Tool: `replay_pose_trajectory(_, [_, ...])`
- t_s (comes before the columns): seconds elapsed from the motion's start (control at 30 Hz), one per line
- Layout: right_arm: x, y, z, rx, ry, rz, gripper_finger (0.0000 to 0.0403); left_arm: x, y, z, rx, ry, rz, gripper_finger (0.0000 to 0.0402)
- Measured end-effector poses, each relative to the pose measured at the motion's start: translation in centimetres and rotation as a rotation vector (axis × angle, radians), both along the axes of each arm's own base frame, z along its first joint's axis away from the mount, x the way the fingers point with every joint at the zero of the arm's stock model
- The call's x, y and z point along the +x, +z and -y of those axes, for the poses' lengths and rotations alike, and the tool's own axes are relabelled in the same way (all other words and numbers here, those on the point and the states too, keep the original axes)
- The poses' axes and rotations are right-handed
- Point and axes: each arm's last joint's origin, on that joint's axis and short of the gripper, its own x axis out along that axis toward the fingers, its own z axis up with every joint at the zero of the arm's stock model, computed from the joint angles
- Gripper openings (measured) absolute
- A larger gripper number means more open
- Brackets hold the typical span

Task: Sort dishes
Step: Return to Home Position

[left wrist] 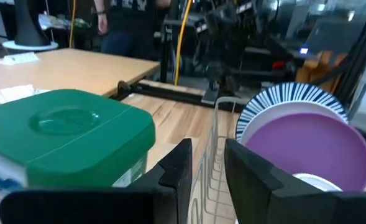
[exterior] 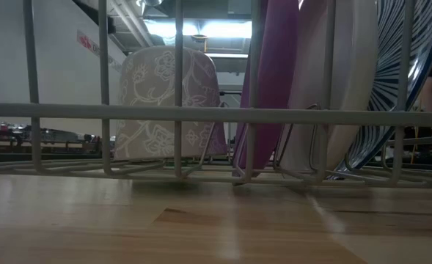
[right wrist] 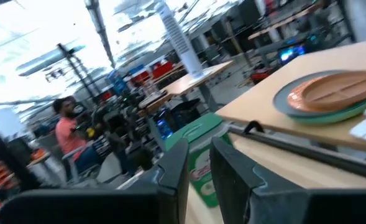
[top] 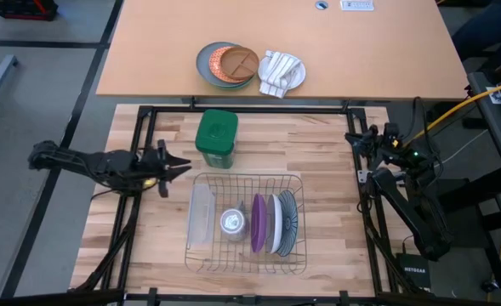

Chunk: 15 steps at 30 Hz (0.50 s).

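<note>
Three plates stand on edge in the slots of a white wire rack point(top: 201, 180): purple plate point(top: 258, 223), plain white plate point(top: 274, 224), striped plate point(top: 288, 219), side by side in its right half. The low view shows them upright behind the wires: purple point(exterior: 274, 81), white point(exterior: 351, 73), striped point(exterior: 414, 66). My left gripper point(top: 182, 167) hovers left of the rack's far left corner, its fingers point(left wrist: 207, 165) a little apart and touching nothing. My right gripper point(top: 358, 140) waits at the table's right edge, fingers point(right wrist: 200, 163) slightly apart.
The rack also holds a clear container point(top: 201, 217) and an upturned patterned cup point(top: 231, 223). A green canister point(top: 216, 138) stands beyond the rack. On the far table lie a grey plate with an orange divided plate point(top: 233, 63) and a plate with a striped cloth point(top: 281, 72).
</note>
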Motion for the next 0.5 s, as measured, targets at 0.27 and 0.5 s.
replay_pose_trajectory(0.27, [0.7,1.5,1.4,-0.100,-0.032,0.045,0.0069,-2.9,-2.2,-0.6,0.011,0.001,0.139,0.0084])
replay_pose_trajectory(0.5, [2.5,1.7,4.4,-0.035,0.014,0.026,0.0069,-3.3,-3.7,-0.7,0.055,0.016,0.147,0.0084])
